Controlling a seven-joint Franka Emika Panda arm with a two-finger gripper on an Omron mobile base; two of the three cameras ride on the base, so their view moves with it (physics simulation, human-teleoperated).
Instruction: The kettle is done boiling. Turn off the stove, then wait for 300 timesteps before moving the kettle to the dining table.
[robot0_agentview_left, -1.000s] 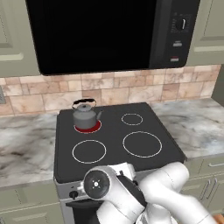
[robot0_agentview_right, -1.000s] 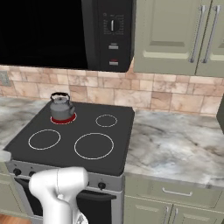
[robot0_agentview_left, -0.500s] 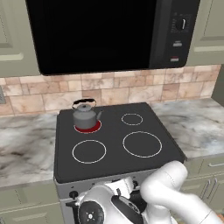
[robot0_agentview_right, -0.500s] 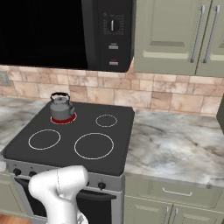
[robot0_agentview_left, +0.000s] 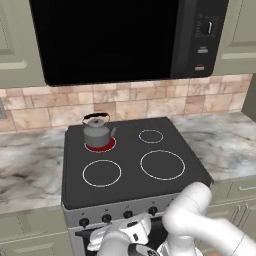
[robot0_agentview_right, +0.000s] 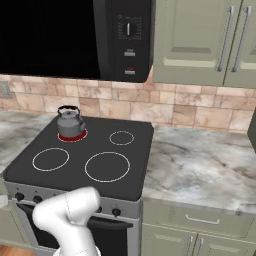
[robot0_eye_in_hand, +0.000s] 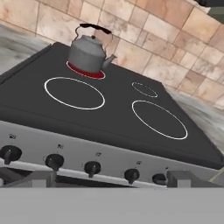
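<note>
Approaching the knob row on the stove (robot0_eye_in_hand: 131, 127) front panel; burner still glowing red under the kettle (robot0_agentview_left: 97, 131), which sits far-left on the cooktop. Gripper (robot0_eye_in_hand: 111, 179) low in front of the panel, jaws spread wide, holding nothing. Which knob (robot0_eye_in_hand: 10, 153) drives the far-left burner is unclear; I'd centre one squarely between the fingers before closing, then twist
</note>
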